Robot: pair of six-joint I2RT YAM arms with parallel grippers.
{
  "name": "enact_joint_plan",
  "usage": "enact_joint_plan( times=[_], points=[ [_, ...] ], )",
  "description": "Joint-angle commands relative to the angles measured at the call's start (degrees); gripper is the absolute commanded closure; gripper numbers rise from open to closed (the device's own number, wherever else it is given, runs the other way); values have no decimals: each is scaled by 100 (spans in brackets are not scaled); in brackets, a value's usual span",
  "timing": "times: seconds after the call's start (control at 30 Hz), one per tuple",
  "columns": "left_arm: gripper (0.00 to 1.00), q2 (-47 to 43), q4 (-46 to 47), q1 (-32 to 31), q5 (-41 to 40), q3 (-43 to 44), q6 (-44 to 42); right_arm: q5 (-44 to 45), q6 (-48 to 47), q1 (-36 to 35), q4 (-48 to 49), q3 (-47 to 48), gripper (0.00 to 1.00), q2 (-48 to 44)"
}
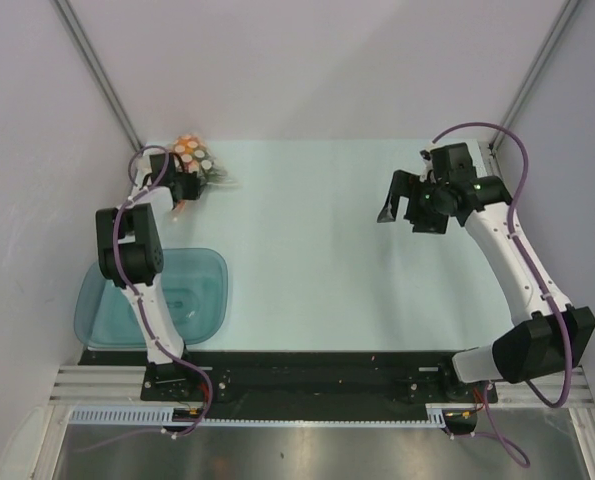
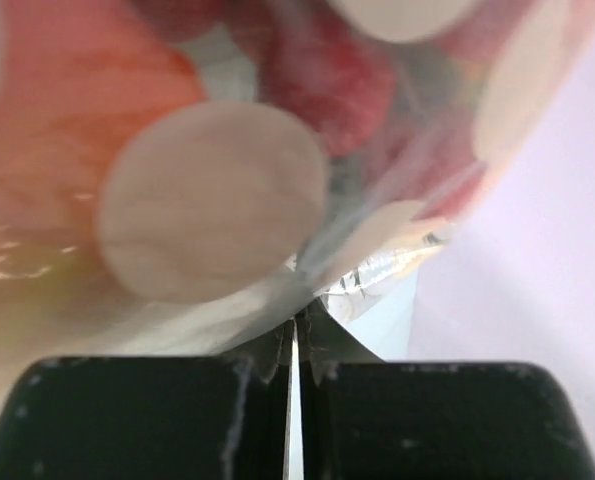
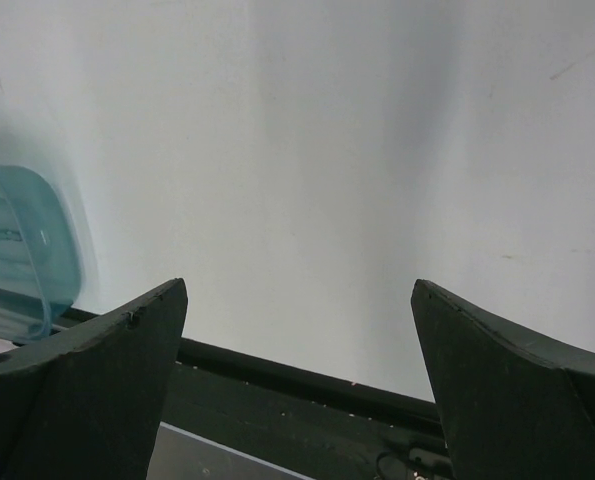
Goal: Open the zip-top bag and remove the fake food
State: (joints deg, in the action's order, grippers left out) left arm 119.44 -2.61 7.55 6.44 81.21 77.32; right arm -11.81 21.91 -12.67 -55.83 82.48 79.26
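Note:
The zip-top bag (image 1: 195,157), clear plastic with pale, orange and red dots, lies at the table's far left corner. My left gripper (image 1: 184,185) is shut on the bag's near edge. In the left wrist view the bag (image 2: 217,200) fills the upper left of the frame, its plastic pinched between the closed jaws of the left gripper (image 2: 295,335). Red and orange fake food (image 2: 327,80) shows blurred through the plastic. My right gripper (image 1: 399,205) is open and empty, raised above the right half of the table; in the right wrist view it (image 3: 299,290) has its jaws wide apart.
A teal translucent tray (image 1: 202,272) sits at the near left, under the left arm; its corner shows in the right wrist view (image 3: 22,250). The pale table (image 1: 307,250) ends in walls at the back and sides and a black rail at the near edge.

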Motion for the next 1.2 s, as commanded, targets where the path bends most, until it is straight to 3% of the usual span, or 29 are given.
enact_joint_plan(
  times=[0.0,0.13,0.47,0.7,0.73,0.77,0.8,0.83,0.9,0.93,1.07,1.17],
  points=[
    [100,-140,-152,-227,498,316,-1007,214,-380,-253,371,-12,0,299],
    [100,-420,-792,-702,631,326,-1640,268,-618,-447,415,-4,0,432],
    [100,-1529,-556,-2819,1017,-870,-1210,232,-1031,-922,748,-424,0,380],
    [100,-1292,-398,-4032,1447,-958,-1078,-628,717,-264,1602,-1690,0,265],
    [96,-1274,-337,-4216,1500,-967,-1192,-742,822,-228,1558,-1743,0,248],
    [86,-1291,-354,-4279,1536,-984,-1262,-700,832,-210,1462,-1787,0,221],
    [72,-1352,-345,-4323,1571,-1019,-1385,-639,824,-201,1453,-1918,0,117],
    [51,-1396,-380,-4350,1623,-1054,-1682,-525,806,-140,1470,-1989,0,46],
    [37,-1616,-730,-4350,1572,-1055,-2070,-541,788,-61,1567,-2173,0,-86],
    [15,-1686,-1019,-4315,1597,-1072,-2507,-611,797,-8,1558,-2201,0,-113],
    [16,-2222,-1233,-4183,1860,-1273,-3529,-726,657,-17,1479,-2245,0,-253],
    [30,-2495,-1548,-3815,1984,-1327,-4136,-752,560,-25,1339,-2262,0,-429]
  ],
)
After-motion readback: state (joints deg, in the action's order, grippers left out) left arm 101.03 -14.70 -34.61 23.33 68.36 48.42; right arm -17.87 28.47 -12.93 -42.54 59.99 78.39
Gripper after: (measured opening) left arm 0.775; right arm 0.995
